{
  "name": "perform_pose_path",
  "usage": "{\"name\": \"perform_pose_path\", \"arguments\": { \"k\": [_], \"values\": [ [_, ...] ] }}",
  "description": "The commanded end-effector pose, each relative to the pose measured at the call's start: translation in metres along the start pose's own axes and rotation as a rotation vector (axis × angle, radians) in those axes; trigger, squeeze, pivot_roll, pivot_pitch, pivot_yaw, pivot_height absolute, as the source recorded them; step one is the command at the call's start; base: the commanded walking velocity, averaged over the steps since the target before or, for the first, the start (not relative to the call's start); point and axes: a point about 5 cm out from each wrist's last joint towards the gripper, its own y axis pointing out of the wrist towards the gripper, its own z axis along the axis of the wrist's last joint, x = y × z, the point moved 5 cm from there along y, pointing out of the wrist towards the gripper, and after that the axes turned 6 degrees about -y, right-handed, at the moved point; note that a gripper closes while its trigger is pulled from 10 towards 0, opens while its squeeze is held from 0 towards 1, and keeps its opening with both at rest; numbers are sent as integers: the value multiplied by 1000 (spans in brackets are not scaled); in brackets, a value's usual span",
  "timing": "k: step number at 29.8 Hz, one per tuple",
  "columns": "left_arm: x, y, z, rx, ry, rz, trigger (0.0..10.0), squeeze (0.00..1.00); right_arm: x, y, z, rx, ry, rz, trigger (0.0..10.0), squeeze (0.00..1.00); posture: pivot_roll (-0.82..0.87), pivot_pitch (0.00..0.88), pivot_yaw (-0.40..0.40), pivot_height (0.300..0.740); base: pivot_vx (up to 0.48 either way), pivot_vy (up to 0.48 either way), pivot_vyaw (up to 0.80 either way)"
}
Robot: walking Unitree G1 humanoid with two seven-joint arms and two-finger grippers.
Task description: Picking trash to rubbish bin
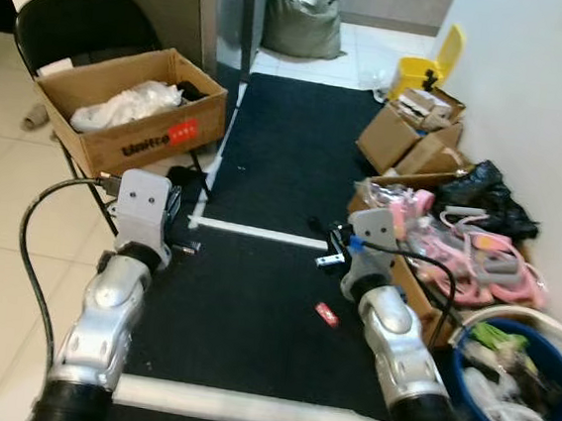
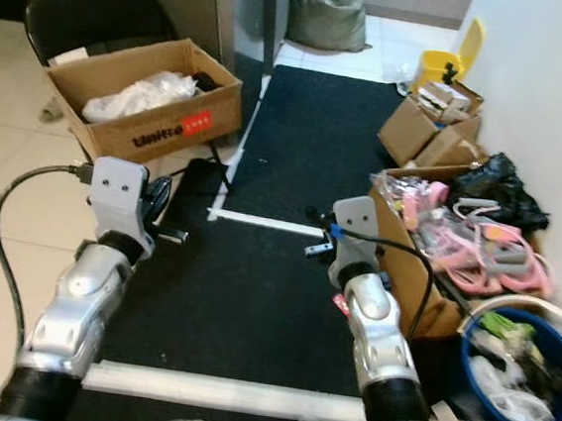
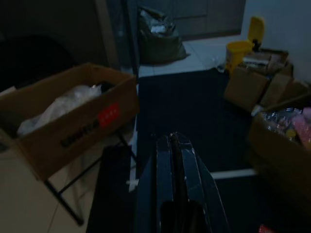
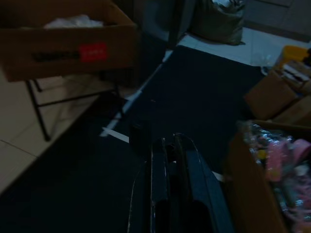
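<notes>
A small red scrap [image 1: 326, 314] lies on the black mat [image 1: 251, 317] just left of my right forearm. A blue rubbish bin [image 1: 461, 379], with a white liner and holding several pieces of trash, stands at the lower right by the wall. My right gripper [image 4: 169, 141] hovers low over the mat beyond the scrap, fingers shut, and a small black bit [image 1: 330, 259] shows at its tip. My left gripper [image 3: 175, 138] is held out over the mat's left edge, shut and empty.
An open cardboard box [image 1: 132, 107] of white plastic rests on a black folding chair [image 1: 81, 17] at the left. Cardboard boxes [image 1: 408, 133], pink hangers [image 1: 485, 260] and a black bag [image 1: 482, 190] line the right wall. A yellow bin [image 1: 418, 76] and a green sack [image 1: 301, 18] stand behind.
</notes>
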Motion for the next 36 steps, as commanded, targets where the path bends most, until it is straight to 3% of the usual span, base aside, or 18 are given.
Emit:
{"name": "perform_pose_path", "arguments": {
  "k": [1,36],
  "values": [
    [-4,-3,-4,-12,14,13,10000,0,-2,1,2,11,3,4,10000,0,67,5,-7,740,375,0,0],
    [-5,-1,-2,-4,15,17,10000,0,-1,4,1,8,8,0,10000,0,71,3,-17,740,377,0,0]
  ]
}}
